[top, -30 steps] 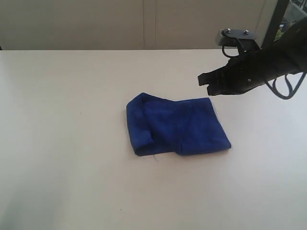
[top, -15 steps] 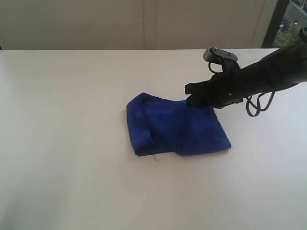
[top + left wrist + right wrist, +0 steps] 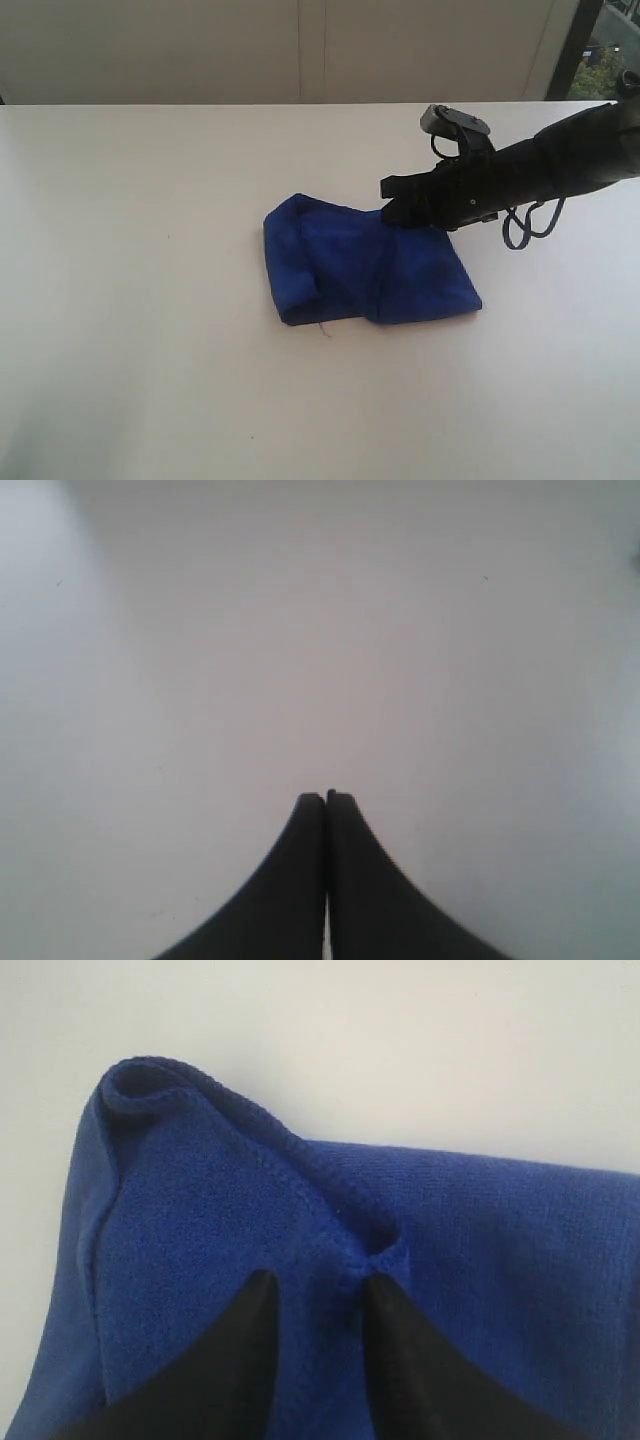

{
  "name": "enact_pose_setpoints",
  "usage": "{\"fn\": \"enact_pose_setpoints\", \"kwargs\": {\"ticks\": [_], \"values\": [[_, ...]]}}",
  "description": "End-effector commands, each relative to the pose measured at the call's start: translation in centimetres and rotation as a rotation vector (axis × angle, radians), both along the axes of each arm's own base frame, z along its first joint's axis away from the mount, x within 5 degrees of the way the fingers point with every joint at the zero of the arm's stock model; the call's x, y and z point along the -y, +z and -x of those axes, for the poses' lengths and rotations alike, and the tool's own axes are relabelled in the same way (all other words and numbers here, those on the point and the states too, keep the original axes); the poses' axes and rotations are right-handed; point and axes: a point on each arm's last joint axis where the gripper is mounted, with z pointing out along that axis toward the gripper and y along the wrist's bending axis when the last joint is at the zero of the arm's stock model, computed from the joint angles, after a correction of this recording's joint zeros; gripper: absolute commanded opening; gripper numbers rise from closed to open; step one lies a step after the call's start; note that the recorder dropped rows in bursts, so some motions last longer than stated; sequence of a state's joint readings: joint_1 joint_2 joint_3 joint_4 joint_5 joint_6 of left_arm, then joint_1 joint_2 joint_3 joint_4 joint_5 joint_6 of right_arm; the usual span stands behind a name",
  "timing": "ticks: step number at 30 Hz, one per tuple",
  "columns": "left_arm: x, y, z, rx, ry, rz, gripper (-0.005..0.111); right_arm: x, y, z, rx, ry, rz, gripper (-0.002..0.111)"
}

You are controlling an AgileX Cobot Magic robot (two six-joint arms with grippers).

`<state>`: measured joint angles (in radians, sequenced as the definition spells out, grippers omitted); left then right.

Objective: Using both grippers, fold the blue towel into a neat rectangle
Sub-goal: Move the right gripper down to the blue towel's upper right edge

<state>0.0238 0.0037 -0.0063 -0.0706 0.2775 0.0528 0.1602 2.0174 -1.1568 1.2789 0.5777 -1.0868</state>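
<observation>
While the right gripper point(image 3: 317, 1280) straddles the hem point(image 3: 300, 1185) of the half-folded blue towel point(image 3: 350, 270) on the table point(image 3: 150, 180), fingers apart, and the left gripper point(image 3: 326, 798) hangs with fingers together, closing may pinch several layers and drag the fold askew

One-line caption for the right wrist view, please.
Right claw, jaws apart, on the blue towel, a puckered hem fold between its tips.
</observation>
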Motion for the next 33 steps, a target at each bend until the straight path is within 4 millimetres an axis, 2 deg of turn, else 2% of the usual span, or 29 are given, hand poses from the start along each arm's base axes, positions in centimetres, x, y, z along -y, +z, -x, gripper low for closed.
{"fn": "enact_pose_setpoints", "kwargs": {"ticks": [1, 11, 16, 33], "values": [[0.0, -0.2, 0.0, -0.002, 0.007, 0.006, 0.000, 0.1, 0.3, -0.4, 0.025, -0.012, 0.005, 0.029], [0.0, -0.2, 0.0, -0.002, 0.007, 0.006, 0.000, -0.3, -0.7, -0.4, -0.010, -0.010, -0.046, 0.029], [0.0, -0.2, 0.0, -0.002, 0.007, 0.006, 0.000, -0.7, -0.2, -0.4, -0.012, 0.030, -0.087, 0.029], [0.0, -0.2, 0.0, -0.002, 0.007, 0.006, 0.000, -0.2, -0.7, -0.8, 0.010, 0.006, -0.006, 0.024]]}}
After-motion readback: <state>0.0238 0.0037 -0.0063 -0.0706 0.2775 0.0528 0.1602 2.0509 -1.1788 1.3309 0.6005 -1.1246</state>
